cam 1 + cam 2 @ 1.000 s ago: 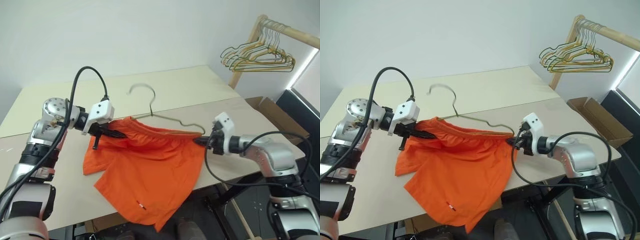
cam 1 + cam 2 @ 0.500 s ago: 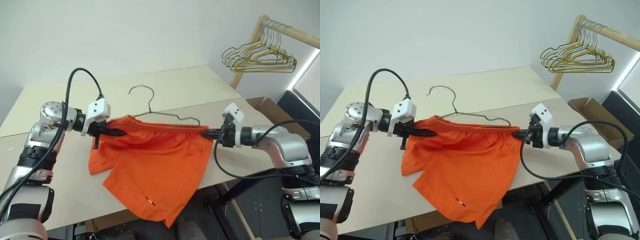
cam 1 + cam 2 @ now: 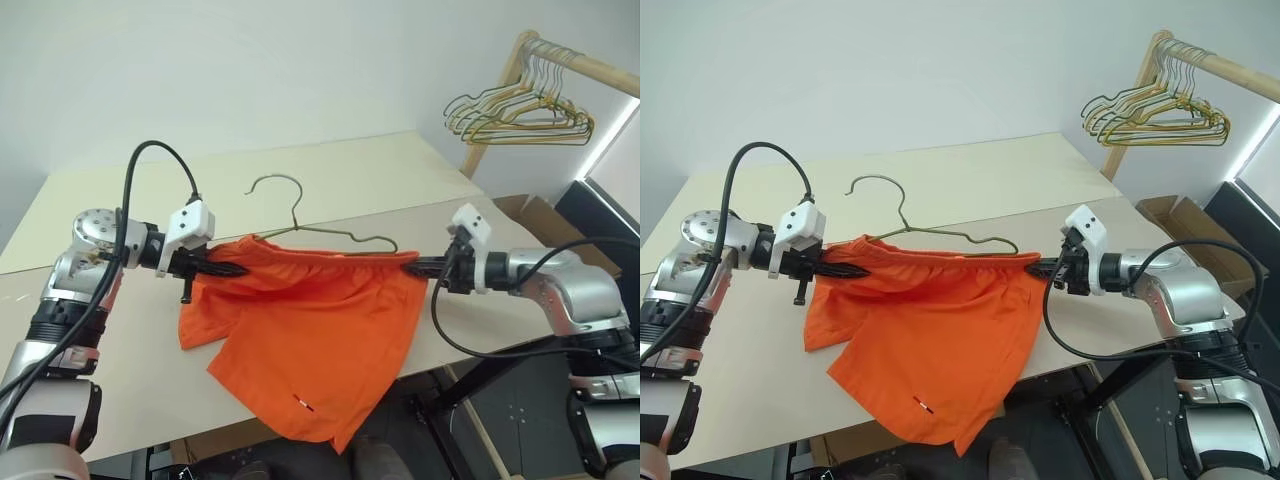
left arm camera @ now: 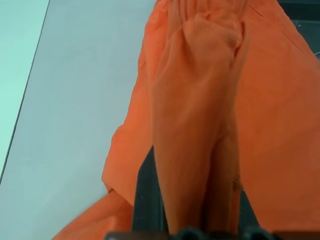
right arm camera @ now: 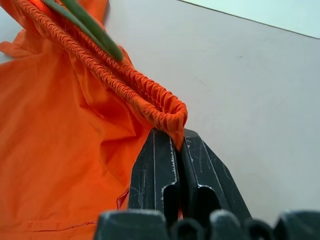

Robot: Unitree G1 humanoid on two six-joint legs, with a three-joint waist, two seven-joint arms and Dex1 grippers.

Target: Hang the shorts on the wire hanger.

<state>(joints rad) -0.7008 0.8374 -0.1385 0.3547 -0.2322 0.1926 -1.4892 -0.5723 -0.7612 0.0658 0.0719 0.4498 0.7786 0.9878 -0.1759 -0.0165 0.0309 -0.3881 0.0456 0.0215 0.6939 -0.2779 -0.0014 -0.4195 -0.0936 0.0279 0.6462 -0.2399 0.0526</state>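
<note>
The orange shorts (image 3: pixel 320 330) hang stretched by the waistband above the table, legs drooping over the front edge. My left gripper (image 3: pixel 238 268) is shut on the left end of the waistband, its fingers wrapped in orange cloth (image 4: pixel 200 125). Shut on the waistband's right corner (image 5: pixel 172 117) is my right gripper (image 3: pixel 412 264). The wire hanger (image 3: pixel 300 215) rises behind the waistband with its hook up and its lower bar along the elastic; a stretch of wire (image 5: pixel 90 30) runs inside the waistband fold.
The pale table (image 3: pixel 330 170) extends behind the shorts, with its right corner near my right arm. At the back right a wooden rack (image 3: pixel 580 65) carries a bunch of gold and green wire hangers (image 3: pixel 520 110). A cardboard box (image 3: pixel 545 225) stands on the floor at the right.
My right gripper has lifted a little with the waistband corner, pulling the waistband straighter and tauter. The hanger now stands more upright behind it. My left gripper stayed in place.
</note>
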